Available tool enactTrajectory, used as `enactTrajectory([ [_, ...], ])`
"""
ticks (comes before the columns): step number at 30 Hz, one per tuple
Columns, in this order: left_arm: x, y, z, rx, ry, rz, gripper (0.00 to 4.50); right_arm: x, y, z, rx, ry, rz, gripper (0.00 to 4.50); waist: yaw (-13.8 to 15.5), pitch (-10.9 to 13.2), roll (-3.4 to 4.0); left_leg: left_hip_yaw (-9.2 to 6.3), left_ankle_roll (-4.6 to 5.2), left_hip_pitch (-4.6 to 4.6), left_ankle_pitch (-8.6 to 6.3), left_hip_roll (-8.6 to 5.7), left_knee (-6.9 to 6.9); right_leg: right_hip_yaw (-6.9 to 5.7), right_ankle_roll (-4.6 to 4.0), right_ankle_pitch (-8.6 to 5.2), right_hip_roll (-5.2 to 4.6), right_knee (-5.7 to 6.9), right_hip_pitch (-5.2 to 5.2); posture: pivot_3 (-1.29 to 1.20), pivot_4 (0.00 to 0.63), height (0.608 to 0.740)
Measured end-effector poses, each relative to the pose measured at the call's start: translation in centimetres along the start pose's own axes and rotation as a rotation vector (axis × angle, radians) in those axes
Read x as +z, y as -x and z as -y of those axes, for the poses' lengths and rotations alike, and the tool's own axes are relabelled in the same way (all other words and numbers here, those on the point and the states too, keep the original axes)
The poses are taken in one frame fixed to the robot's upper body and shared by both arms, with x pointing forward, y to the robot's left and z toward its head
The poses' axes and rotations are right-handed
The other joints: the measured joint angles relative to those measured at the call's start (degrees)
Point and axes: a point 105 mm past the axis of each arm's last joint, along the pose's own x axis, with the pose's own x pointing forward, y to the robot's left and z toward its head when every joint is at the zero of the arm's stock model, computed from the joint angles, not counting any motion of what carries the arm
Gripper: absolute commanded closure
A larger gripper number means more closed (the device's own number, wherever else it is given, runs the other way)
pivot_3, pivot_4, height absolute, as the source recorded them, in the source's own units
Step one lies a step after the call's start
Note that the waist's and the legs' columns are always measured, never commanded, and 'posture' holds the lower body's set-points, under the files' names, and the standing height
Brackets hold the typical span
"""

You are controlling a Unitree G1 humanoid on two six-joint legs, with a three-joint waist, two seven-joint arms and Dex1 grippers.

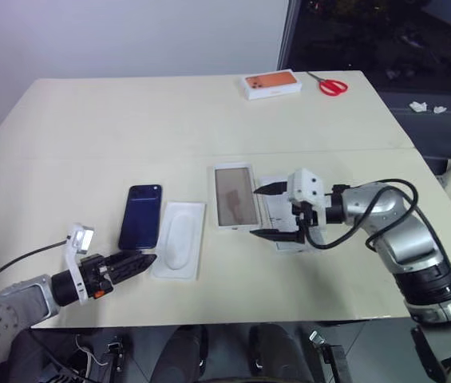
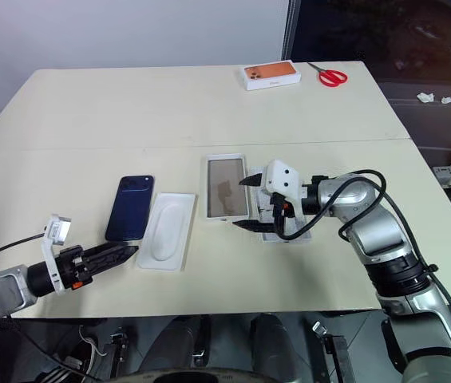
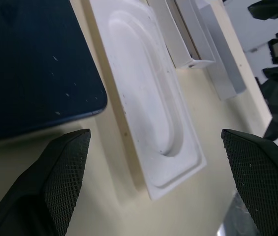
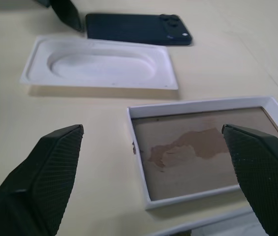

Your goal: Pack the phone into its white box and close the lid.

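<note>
The dark blue phone (image 1: 140, 217) lies flat on the table, camera cluster at its far end. Just short of its near end, my left gripper (image 1: 141, 260) hovers open and empty; the left wrist view has the phone's corner (image 3: 35, 64) beyond one finger. The white box (image 1: 235, 196) sits open at mid-table, its tan floor bare. My right gripper (image 1: 259, 212) points left at the box's right side, open, holding nothing. Under that gripper, against the box's right edge, lies the lid (image 1: 278, 214), partly hidden.
A white insert with an oval recess (image 1: 179, 239) lies between phone and box. A white box with an orange top (image 1: 272, 84) and red scissors (image 1: 333, 85) sit at the table's far edge. The table's front edge (image 1: 233, 317) runs close below the left gripper.
</note>
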Motion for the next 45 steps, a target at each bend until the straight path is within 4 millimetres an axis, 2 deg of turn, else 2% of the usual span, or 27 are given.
enactTrajectory([
  [6, -0.2, -0.7, 0.1, -0.014, 0.026, -0.001, 0.00, -0.1, -1.6, -0.8, 0.033, 0.026, 0.011, 0.07, 0.1, 0.0, 0.01, 0.00, -0.01, 0.01, 0.00, -0.01, 0.01, 0.00, 0.00, 0.00, 0.00, 0.00, 0.02, 0.00, 0.150, 0.740],
  [10, -0.1, -1.8, 0.4, -0.042, 0.033, 0.012, 0.00, 0.8, -2.6, -0.7, 0.036, 0.036, 0.052, 0.07, 0.2, 0.0, 0.01, -0.02, -0.02, 0.02, 0.01, -0.03, 0.02, -0.01, 0.00, 0.00, 0.00, 0.01, 0.04, 0.00, 0.150, 0.740],
  [25, -0.4, -3.9, 0.8, -0.113, 0.081, 0.021, 0.00, 1.1, -2.9, -0.2, 0.016, 0.041, 0.057, 0.07, 0.3, -0.1, 0.07, -0.05, -0.02, 0.08, 0.01, -0.07, 0.02, -0.01, 0.00, 0.00, -0.01, 0.01, 0.13, 0.00, 0.150, 0.740],
  [28, -0.6, -4.3, 0.9, -0.125, 0.090, 0.018, 0.91, 1.1, -3.0, -0.2, 0.016, 0.042, 0.060, 0.00, 0.2, -0.1, 0.06, -0.05, -0.02, 0.08, 0.01, -0.08, 0.03, -0.01, 0.00, 0.00, -0.01, 0.01, 0.12, 0.00, 0.150, 0.740],
  [33, -1.9, -4.9, 0.6, -0.121, 0.130, -0.022, 3.41, 1.4, -3.0, -0.1, 0.015, 0.050, 0.063, 0.00, 0.0, -0.1, 0.05, -0.05, -0.02, 0.06, 0.01, -0.08, 0.01, -0.01, 0.00, 0.00, -0.01, 0.01, 0.07, 0.00, 0.150, 0.740],
  [45, -2.1, -4.9, 0.6, -0.112, 0.124, -0.023, 3.41, 1.3, -3.0, 0.0, 0.013, 0.052, 0.055, 0.00, 0.0, -0.1, 0.08, -0.06, -0.02, 0.07, 0.01, -0.07, -0.01, 0.00, 0.00, 0.00, -0.01, 0.01, 0.07, 0.00, 0.150, 0.740],
])
